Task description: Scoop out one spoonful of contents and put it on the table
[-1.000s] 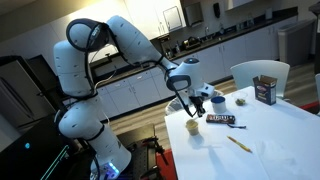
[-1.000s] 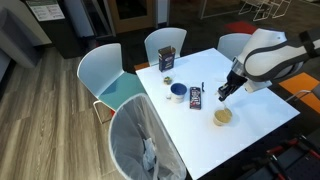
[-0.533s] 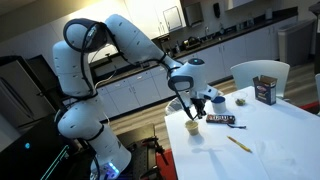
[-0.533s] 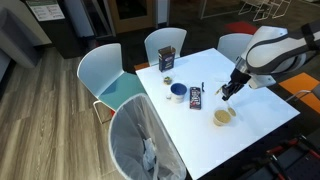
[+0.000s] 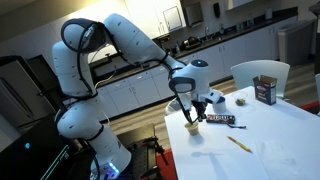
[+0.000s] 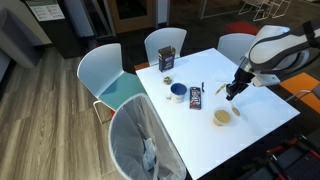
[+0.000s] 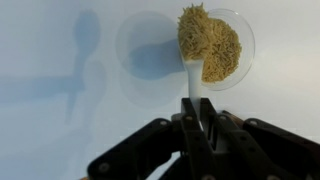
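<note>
Claw (image 7: pixel 195 128) pinched tight on white spoon (image 7: pixel 191 82) handle. Spoon heaped with tan shredded contents (image 7: pixel 203 40), over clear bowl (image 7: pixel 246 45) near desk (image 7: pixel 50 50) edge by robot. Load probably light, loose, spill-prone; grip handle, keep level.

Table (image 6: pixel 265 122) seen plain white. Spoon (image 7: pixel 192 78) noted white; heaped contents (image 7: pixel 212 48) golden-tan. Bowl (image 7: pixel 249 36) seen clear. Gripper (image 7: pixel 196 112) noted black; arm (image 5: pixel 125 38) white with dark joints. Chair (image 6: pixel 105 72) seen pale blue-white. Box (image 5: pixel 265 90) noted dark brown. Cup (image 6: pixel 177 92) seen blue. Floor (image 6: pixel 40 120) noted brown, wood-grained.
</note>
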Tool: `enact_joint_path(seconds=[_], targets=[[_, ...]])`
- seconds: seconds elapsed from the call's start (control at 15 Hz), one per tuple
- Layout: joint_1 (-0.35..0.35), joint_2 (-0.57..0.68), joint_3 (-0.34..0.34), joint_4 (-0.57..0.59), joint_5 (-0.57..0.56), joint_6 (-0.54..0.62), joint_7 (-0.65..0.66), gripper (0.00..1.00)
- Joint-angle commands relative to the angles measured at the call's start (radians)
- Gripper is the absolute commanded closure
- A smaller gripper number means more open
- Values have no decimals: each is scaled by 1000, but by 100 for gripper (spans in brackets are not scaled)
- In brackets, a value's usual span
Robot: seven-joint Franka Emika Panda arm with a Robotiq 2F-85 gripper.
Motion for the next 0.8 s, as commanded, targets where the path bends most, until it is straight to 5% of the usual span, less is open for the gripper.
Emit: enact_joint_path(seconds=[0.0, 0.73], targets=[[-22, 3, -14, 8, 44, -47, -39, 97], [-82, 121, -31, 51, 91, -44, -58, 97]])
